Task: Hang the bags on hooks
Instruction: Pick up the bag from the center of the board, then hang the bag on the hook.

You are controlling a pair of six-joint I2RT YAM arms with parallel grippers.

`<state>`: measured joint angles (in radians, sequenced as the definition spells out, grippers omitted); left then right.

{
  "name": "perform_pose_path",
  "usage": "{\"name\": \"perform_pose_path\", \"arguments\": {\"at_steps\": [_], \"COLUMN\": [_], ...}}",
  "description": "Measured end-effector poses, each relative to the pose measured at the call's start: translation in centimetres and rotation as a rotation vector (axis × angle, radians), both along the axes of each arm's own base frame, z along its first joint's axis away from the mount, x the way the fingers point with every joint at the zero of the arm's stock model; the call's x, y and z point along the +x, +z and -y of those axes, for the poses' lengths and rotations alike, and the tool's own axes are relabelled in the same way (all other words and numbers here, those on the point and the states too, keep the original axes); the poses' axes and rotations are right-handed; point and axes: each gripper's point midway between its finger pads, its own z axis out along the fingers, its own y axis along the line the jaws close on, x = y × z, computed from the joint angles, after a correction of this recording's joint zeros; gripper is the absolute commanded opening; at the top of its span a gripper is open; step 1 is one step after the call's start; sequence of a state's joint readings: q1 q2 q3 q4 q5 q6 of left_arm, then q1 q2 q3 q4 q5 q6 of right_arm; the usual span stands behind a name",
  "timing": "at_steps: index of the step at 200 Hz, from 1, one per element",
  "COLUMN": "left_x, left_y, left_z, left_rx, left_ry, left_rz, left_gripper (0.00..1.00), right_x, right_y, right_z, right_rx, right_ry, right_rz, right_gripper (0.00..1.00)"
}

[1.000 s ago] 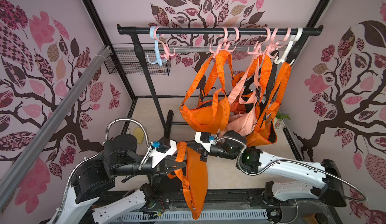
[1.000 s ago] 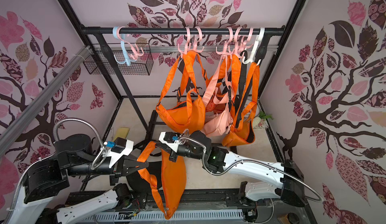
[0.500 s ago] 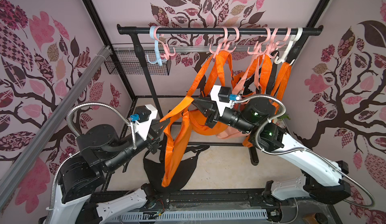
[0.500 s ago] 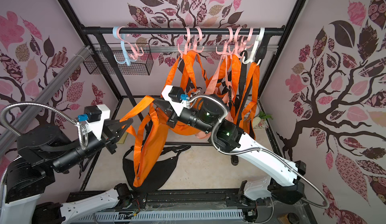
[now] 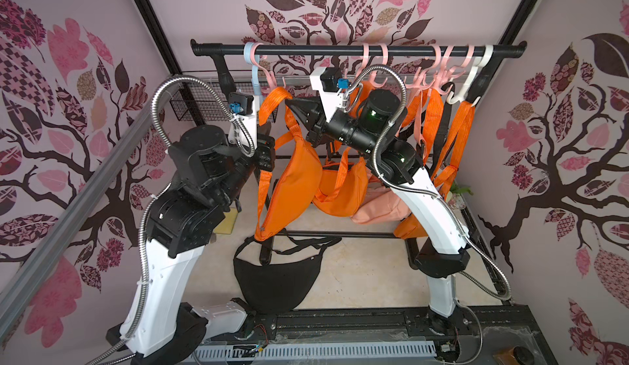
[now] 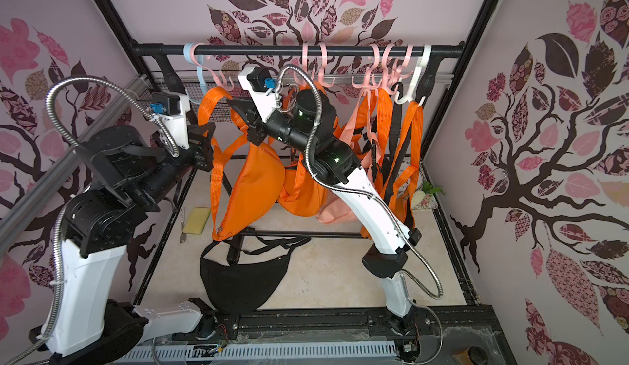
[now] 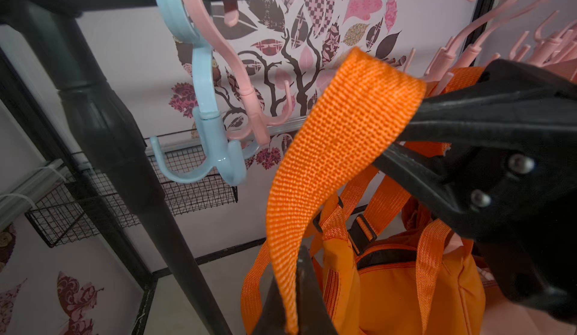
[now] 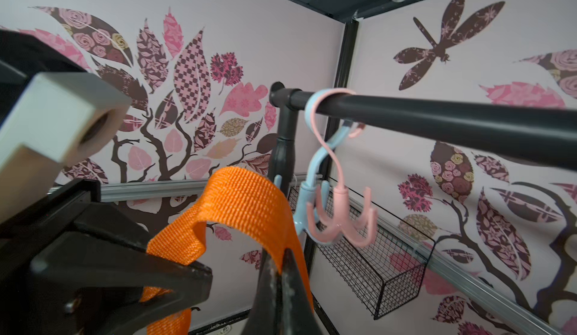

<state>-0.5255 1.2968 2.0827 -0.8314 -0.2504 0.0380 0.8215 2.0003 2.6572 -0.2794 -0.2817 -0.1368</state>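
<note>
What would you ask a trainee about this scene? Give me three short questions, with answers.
1. True or false: the orange strap is not yet on the blue hook.
2. The strap is gripped by: A) neither gripper B) one gripper C) both the left gripper and the right gripper.
3. Fill in: the loose bag on the floor is ____ in colour.
Key: 1 true; 2 C; 3 black.
</note>
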Motion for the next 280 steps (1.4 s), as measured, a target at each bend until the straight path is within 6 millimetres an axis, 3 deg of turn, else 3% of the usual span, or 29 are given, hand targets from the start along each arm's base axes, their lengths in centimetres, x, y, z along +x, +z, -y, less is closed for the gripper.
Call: {"name": "perform_pose_path", "arguments": {"at_steps": [24, 54, 82, 124, 156, 228, 280], "left_x": [2.1, 3.1, 4.0, 6.3, 7.8, 8.3, 6.8], "left_y": [0.1, 0.7, 1.8, 0.9, -0.1, 1.6, 3.3], "left_z": [0.4, 1.6, 2.2, 1.5, 1.5, 1.3, -1.3], "left_rx": [-0.046, -0.085, -0.115, -0.168, -0.202, -0.323, -0.372], "left_ry": [-0.01, -0.052, -0.064, -0.042, -0.024, -0.021, 0.076], "left_rz": [-0.026, -0.036, -0.027, -0.085, -0.127, -0.101, -0.024], "left_gripper": [0.0, 0.0, 0.0, 0.0, 0.0, 0.0, 0.0], "right_x": [1.3, 1.8, 4.1, 6.8, 7.7, 6.9, 6.9], "right_y": [0.3, 1.0, 0.9, -0.7, -1.4, 0.4, 0.7], "right_z": [0.5, 0.6, 1.3, 0.7, 0.2, 0.8, 0.8], "right_rx": [0.021, 0.077, 0.11, 0.128, 0.154, 0.237, 0.27], "right_ry": [-0.015, 0.031, 0.029, 0.04, 0.065, 0.118, 0.122], "right_rz": [0.009, 0.021, 0.026, 0.018, 0.007, 0.048, 0.089], "right_gripper": [0.0, 0.0, 0.0, 0.0, 0.0, 0.0, 0.0]}}
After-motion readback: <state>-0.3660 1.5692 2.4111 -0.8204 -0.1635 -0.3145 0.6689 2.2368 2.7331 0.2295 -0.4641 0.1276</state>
